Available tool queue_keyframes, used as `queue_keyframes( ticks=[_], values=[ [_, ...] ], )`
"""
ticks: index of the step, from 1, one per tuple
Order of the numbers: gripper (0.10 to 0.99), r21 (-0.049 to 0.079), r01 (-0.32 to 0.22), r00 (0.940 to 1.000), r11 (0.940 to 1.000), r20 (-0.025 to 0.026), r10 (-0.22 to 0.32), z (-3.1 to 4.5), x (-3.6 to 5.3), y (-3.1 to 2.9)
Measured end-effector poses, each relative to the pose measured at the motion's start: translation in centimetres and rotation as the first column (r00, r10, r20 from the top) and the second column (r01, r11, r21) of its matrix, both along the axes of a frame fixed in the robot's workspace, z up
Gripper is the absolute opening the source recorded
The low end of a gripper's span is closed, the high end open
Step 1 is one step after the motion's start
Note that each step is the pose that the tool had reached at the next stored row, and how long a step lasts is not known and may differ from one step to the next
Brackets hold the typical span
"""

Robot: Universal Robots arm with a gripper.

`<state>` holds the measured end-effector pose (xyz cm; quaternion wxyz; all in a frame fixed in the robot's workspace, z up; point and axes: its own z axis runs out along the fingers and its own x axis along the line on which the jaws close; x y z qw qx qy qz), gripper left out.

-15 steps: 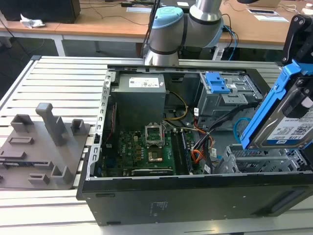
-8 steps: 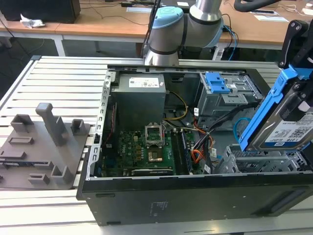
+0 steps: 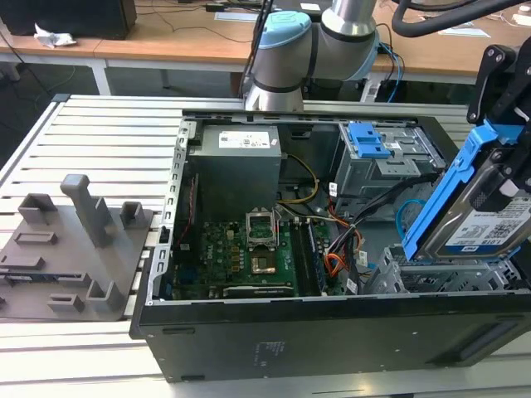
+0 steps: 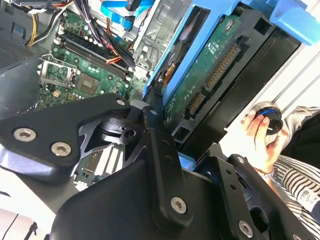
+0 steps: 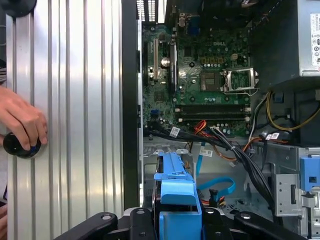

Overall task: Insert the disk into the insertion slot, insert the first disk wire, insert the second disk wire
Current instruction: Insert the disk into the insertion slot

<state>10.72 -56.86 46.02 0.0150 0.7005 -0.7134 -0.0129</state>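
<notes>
While the disk (image 3: 488, 217) is being clamped, tilted, by the end effector (image 5: 178, 222) above the insertion slot (image 3: 431, 278), nothing is seated yet; both wire steps are being left undone.

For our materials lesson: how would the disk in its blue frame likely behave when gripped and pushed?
Probably stiff and dense: the disk is a metal-cased slab. Its blue frame looks like thin plastic, so may flex.
</notes>
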Motion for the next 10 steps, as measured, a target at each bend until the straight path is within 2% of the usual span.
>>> queue_keyframes(
  ticks=[2, 4, 5, 8, 10],
  values=[
    [0.361, 0.0, 0.0, 1.0, 1.0, 0.0, 0.0, -0.26, 0.0, 0.05],
    [0.361, 0.0, 0.0, 1.0, 1.0, 0.0, 0.0, -0.25, 0.01, 0.45],
    [0.361, 0.0, 0.0, 1.0, 1.0, 0.0001, 0.0, -0.26, 0.0, 0.77],
    [0.361, 0.0, 0.0, 1.0, 1.0, 0.0001, 0.0, -0.3, 0.01, 2.44],
    [0.361, 0.0, -0.001, 1.0, 1.0, 0.0, 0.001, -0.61, 0.09, 2.48]
  ],
)
